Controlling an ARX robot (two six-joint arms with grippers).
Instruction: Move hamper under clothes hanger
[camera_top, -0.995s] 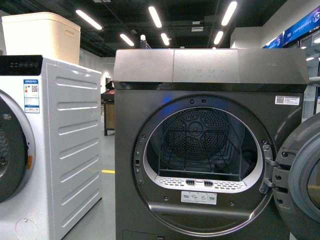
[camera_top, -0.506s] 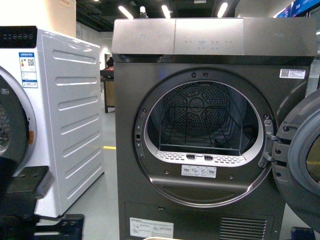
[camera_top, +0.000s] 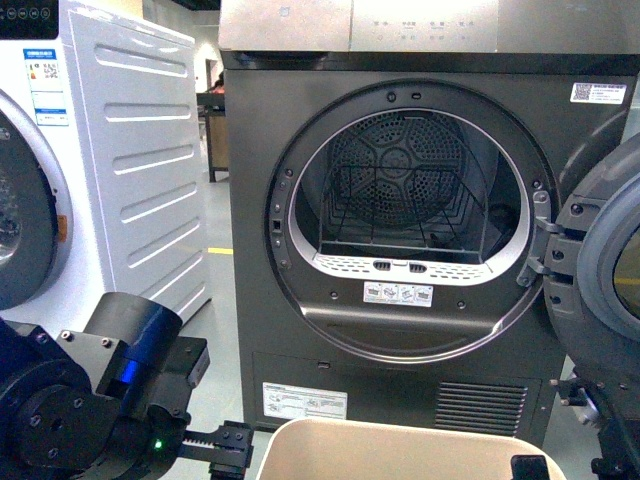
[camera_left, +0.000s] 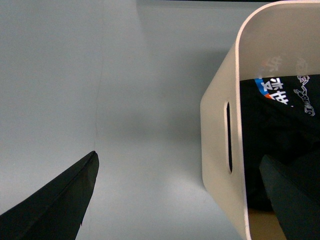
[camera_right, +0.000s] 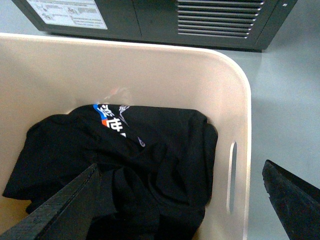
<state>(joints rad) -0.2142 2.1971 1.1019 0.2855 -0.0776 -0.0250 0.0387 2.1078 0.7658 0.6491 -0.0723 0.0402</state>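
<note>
The beige hamper sits just in front of the grey dryer, with a black T-shirt inside. My left gripper and right gripper each straddle a hamper wall, fingers apart. The shirt lettering and the dryer stickers are unreadable.

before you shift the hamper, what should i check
1. Left hand astride the hamper wall at the handle slot: ok, open, not clamped.
2. Right hand astride the other side wall: ok, also open.
3. Black T-shirt fully inside the hamper: ok.
4. Dryer door shut: not ok, it stands open on the right.
5. Clothes hanger located: cannot tell, not in view.
</note>
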